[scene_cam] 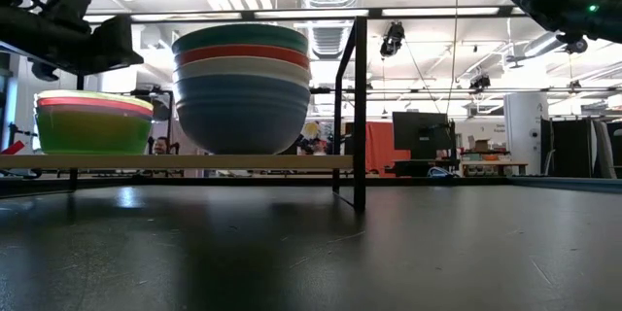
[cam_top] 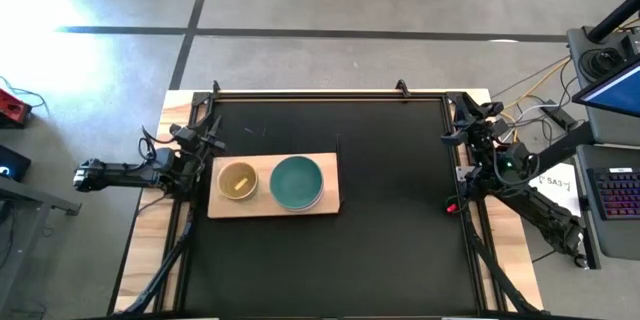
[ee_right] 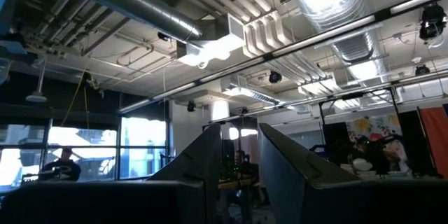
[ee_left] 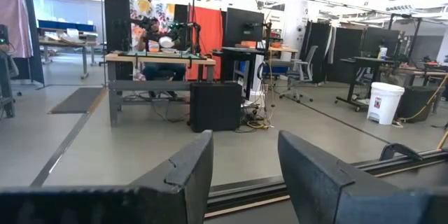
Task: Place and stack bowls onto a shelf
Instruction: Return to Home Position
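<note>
Bowls [cam_top: 296, 182] stacked on shelf [cam_top: 272, 210], just beside left end effector [cam_top: 207, 143].

left pincer [ee_left: 245, 150] level, right pincer [ee_right: 239, 136] tilted upward; both empty, fingers parted.

High view: overhead, straight down, whole table [cam_top: 400, 210] in frame. Low view: tabletop height, level, close before the shelf [scene_cam: 194, 161]; both share the shelf, the large-bowl stack [scene_cam: 241, 87] and the small-bowl stack [scene_cam: 94, 121]. Left wrist view faces level over the room floor [ee_left: 84, 140]; right wrist view tilts up to the ceiling ducts [ee_right: 126, 3]
</note>
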Controlling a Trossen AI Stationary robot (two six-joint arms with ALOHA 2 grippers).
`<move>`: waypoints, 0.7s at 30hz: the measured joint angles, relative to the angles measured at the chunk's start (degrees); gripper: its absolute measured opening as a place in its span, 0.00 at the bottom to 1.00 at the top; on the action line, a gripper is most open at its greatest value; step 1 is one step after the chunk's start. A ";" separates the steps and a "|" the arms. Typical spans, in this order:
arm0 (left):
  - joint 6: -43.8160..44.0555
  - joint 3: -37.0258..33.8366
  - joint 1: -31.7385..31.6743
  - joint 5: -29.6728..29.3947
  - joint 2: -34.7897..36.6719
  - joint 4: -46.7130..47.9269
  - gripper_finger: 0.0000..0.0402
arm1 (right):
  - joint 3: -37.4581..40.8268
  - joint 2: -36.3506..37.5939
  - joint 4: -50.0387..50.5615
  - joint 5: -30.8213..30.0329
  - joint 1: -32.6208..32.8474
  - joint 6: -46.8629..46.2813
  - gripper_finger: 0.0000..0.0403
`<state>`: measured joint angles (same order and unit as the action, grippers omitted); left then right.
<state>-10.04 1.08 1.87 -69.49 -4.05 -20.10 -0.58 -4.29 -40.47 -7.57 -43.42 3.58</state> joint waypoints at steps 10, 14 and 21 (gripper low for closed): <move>0.00 0.00 0.00 0.02 0.00 0.00 0.36 | 0.00 0.00 0.00 0.00 0.00 0.00 0.19; 0.00 -0.02 0.00 0.02 0.00 -0.02 0.36 | 0.00 0.00 0.00 0.00 0.00 0.00 0.18; 0.01 -0.02 0.00 0.04 0.00 -0.02 0.36 | 0.00 0.00 0.00 0.00 0.00 -0.09 0.18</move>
<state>-10.04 1.06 1.87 -69.45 -4.05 -20.12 -0.58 -4.29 -40.47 -7.57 -43.42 3.49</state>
